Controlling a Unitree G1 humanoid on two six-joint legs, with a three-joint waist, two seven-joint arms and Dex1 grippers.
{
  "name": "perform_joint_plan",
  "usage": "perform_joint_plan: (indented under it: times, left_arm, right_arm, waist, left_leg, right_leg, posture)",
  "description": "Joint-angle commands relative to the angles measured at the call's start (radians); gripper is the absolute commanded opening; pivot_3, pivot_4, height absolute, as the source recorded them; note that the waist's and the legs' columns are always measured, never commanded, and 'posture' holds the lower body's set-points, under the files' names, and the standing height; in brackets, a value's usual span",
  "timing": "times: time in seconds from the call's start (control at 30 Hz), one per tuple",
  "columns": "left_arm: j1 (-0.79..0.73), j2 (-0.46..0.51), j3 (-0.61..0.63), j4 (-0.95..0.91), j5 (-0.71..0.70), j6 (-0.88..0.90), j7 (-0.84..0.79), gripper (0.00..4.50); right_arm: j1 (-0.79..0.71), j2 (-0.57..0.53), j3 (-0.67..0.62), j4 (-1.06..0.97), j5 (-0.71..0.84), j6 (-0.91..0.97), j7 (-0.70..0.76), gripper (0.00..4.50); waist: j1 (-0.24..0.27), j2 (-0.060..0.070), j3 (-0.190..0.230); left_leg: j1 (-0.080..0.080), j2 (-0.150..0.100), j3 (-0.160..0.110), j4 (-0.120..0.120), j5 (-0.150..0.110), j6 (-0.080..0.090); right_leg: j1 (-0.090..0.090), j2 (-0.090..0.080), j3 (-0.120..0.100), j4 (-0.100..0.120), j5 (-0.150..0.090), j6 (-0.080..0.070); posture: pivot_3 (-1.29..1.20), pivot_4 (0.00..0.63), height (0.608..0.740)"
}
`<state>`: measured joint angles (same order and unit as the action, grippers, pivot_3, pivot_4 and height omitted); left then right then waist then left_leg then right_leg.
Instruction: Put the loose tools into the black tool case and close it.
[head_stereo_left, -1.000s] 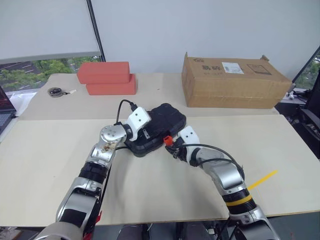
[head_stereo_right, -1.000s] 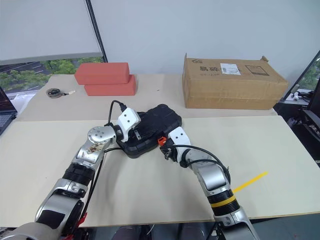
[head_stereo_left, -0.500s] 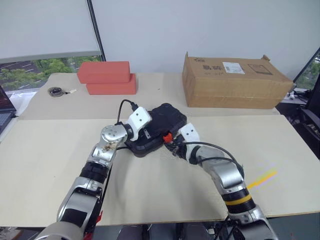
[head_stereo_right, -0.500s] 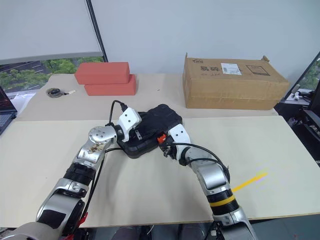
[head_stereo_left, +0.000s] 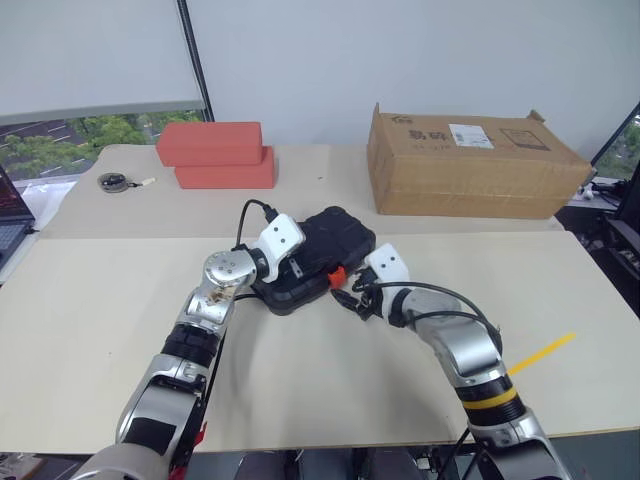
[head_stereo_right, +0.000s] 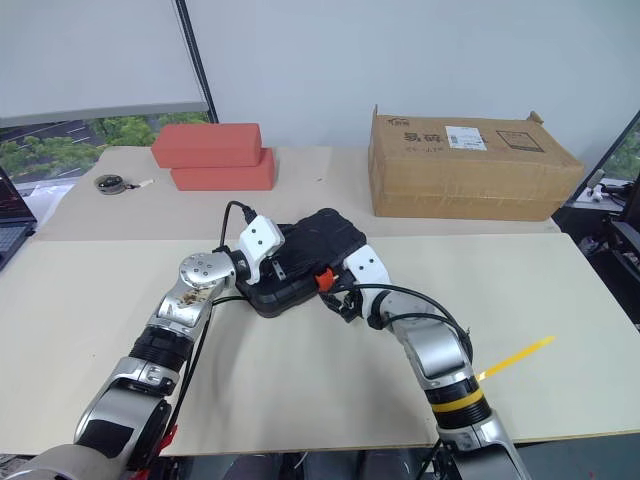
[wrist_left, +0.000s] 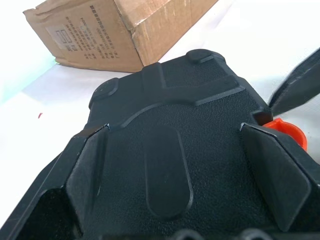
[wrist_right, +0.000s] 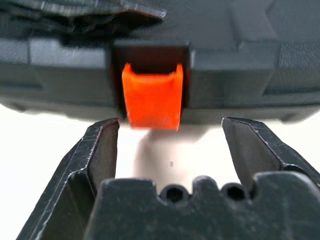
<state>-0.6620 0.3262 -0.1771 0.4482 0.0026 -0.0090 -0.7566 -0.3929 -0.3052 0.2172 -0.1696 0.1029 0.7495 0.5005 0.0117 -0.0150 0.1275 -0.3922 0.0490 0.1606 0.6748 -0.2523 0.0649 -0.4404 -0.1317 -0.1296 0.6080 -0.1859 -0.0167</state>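
Jaws of both grippers stand apart. Those of the left gripper are spread wide over the lid of the black tool case, one black finger resting on each side of its pebbled plastic top. Those of the right gripper are parted just in front of the case's orange latch, not touching it. The latch is a smooth, squarish tab set in a notch in the case's front edge. The case is shut and lies near the middle of the counter, its lid moulded with raised ribs and rounded corner bumps.

A pale, matte beige covering lies flat over the counter. Toward its far edge sit two stacked red blocks and a long cardboard box with a printed label. A small round object lies near the far left corner. Behind is a plain white wall, with a window onto green trees at the left.
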Motion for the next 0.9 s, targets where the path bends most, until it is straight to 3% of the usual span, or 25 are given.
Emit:
perform_joint_plan:
  times: [0.03,0.27,0.53,0.7,0.9]
  left_arm:
    - [0.060,0.004,-0.065,0.110,0.062,0.050,-0.013,4.50]
    - [0.061,0.004,-0.068,0.112,0.063,0.049,-0.015,4.50]
    - [0.083,0.009,-0.057,0.095,0.051,0.067,-0.010,4.50]
    - [0.128,0.040,0.054,-0.026,-0.070,0.069,-0.035,4.50]
    - [0.290,0.166,0.297,-0.415,-0.376,0.286,-0.098,4.50]
  right_arm:
    - [-0.001,0.001,-0.006,-0.059,0.018,0.011,0.003,2.27]
    - [-0.083,0.066,-0.003,0.040,0.001,-0.035,-0.023,0.04]
    - [-0.123,0.098,0.002,0.107,-0.004,-0.076,-0.015,0.04]
    - [-0.018,-0.007,-0.046,0.036,0.046,-0.139,0.095,0.04]
    - [0.105,-0.137,-0.243,0.045,0.160,-0.320,0.225,1.91]
  waist:
    - [0.000,0.000,0.000]
    - [-0.001,0.001,0.001]
    - [-0.003,0.002,0.001]
    - [-0.010,0.003,0.002]
    - [-0.031,0.001,0.005]
  left_leg:
    - [0.000,0.000,0.000,0.000,0.000,0.000]
    - [-0.001,0.000,-0.003,0.000,0.000,0.000]
    - [-0.003,0.000,-0.005,0.000,0.000,0.000]
    - [-0.006,0.000,-0.006,0.000,0.000,0.000]
    - [-0.015,0.000,-0.004,-0.006,0.001,-0.001]
  right_leg:
    - [0.000,0.000,0.000,0.000,0.000,0.000]
    - [0.000,0.000,-0.002,-0.002,0.000,0.000]
    - [-0.001,0.000,-0.005,-0.002,0.000,0.000]
    - [-0.003,-0.001,-0.006,-0.003,0.000,0.001]
    - [-0.010,0.003,-0.005,-0.003,0.002,0.005]
  posture:
    - [0.00,0.150,0.712]
    - [0.00,0.150,0.712]
    - [0.00,0.150,0.712]
    - [0.00,0.150,0.712]
    - [0.00,0.150,0.712]
